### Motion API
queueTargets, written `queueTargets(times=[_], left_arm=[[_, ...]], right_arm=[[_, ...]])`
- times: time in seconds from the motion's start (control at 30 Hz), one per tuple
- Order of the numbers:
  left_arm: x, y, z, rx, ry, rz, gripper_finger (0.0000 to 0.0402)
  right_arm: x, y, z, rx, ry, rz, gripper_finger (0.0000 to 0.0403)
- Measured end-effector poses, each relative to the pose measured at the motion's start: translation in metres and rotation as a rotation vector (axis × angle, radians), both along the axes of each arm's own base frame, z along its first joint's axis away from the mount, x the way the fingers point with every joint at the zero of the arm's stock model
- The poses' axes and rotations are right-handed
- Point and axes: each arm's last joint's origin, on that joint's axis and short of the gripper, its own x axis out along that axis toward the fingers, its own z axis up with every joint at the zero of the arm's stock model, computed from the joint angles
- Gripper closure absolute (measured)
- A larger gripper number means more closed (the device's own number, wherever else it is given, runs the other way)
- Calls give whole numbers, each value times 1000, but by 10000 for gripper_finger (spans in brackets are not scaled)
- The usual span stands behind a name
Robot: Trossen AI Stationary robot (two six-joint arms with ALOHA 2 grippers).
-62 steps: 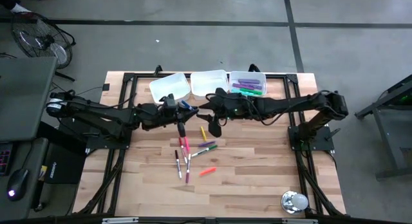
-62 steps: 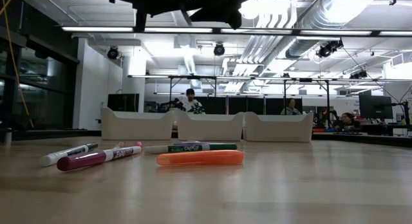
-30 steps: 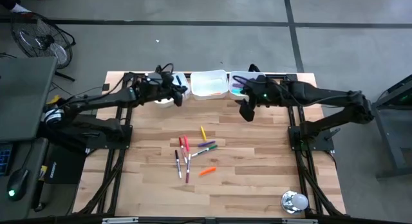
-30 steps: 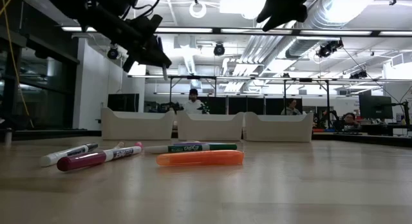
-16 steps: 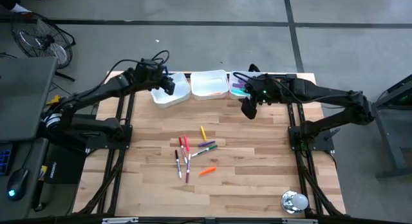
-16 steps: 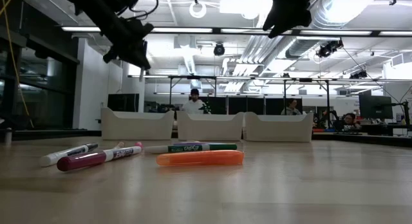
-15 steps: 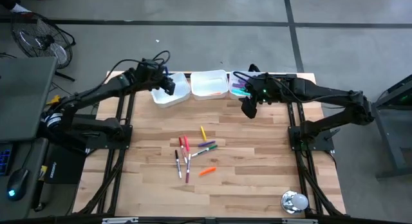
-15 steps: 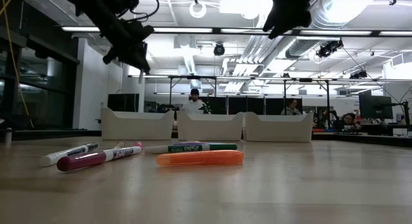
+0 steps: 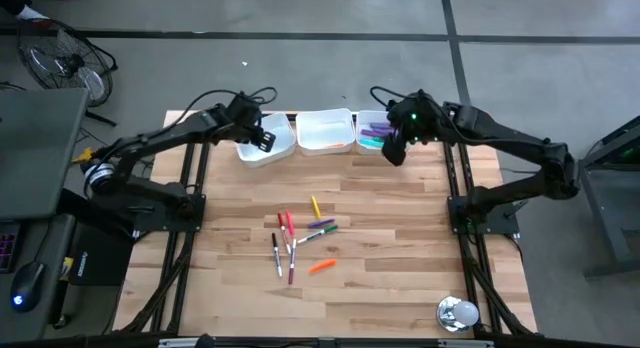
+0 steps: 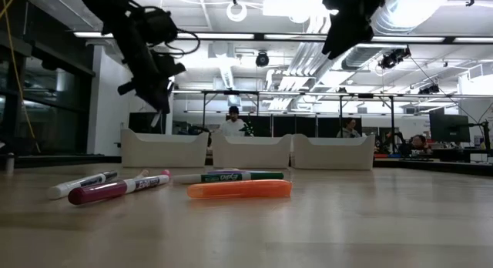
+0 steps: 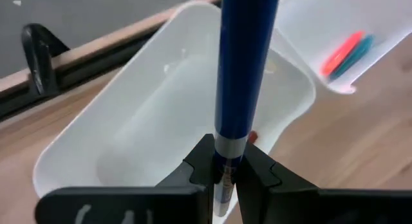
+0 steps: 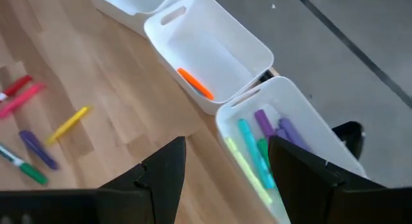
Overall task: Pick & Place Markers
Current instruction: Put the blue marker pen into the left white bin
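Overhead, the left gripper (image 9: 262, 136) hangs above the left white tray (image 9: 272, 148) at the far edge of the wooden table (image 9: 400, 278), its fingers (image 11: 201, 161) pinched on a blue marker (image 11: 241, 63) that points down toward the tray's inside. The left wrist view shows the marker's blue barrel rising from between the dark fingers, with the tray (image 11: 84, 153) spread below it.

The right gripper (image 9: 394, 151) is raised at the near edge of the right tray (image 9: 366, 118), its fingers (image 12: 161, 169) spread wide with nothing between them. From its wrist camera, the middle tray (image 12: 251, 53) holds an orange marker (image 12: 195, 83), while the right tray (image 12: 225, 124) holds purple, teal and green markers (image 12: 261, 147).

The loose markers (image 9: 300, 243) lie in a scattered group at the middle of the table, well apart from both grippers: red, pink, yellow, purple, green and orange ones among them. In the low view, an orange marker (image 10: 239, 189) lies nearest the camera, a green-capped white one (image 10: 228, 176) just behind it, and a magenta one (image 10: 115, 189) to the side. Three trays (image 10: 252, 152) stand in a row behind them. People (image 10: 231, 122) show in the room beyond the table.
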Motion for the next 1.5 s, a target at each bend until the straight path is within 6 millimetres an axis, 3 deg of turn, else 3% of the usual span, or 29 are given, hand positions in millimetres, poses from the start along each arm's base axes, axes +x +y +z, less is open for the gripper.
queueTargets(times=[0.2, 0.4, 0.77, 0.93, 1.3, 1.5], left_arm=[[18, 15, -7, -37, 132, -61, 372], [33, 29, -2, -55, 399, -256, 372], [47, 42, -12, -148, 640, -457, 372], [51, 45, -29, -209, 682, -513, 372], [56, 48, -36, -200, 691, -567, 369], [56, 48, -36, -197, 694, -565, 306]], right_arm=[[-9, -23, 1, -69, 24, -8, 194], [-19, -45, 6, -69, -52, -85, 194], [-22, -53, 8, -65, -100, -111, 194], [-21, -54, 9, -82, -104, -127, 194], [-22, -55, 10, -113, -91, -150, 194], [-22, -55, 10, -107, -90, -147, 194]])
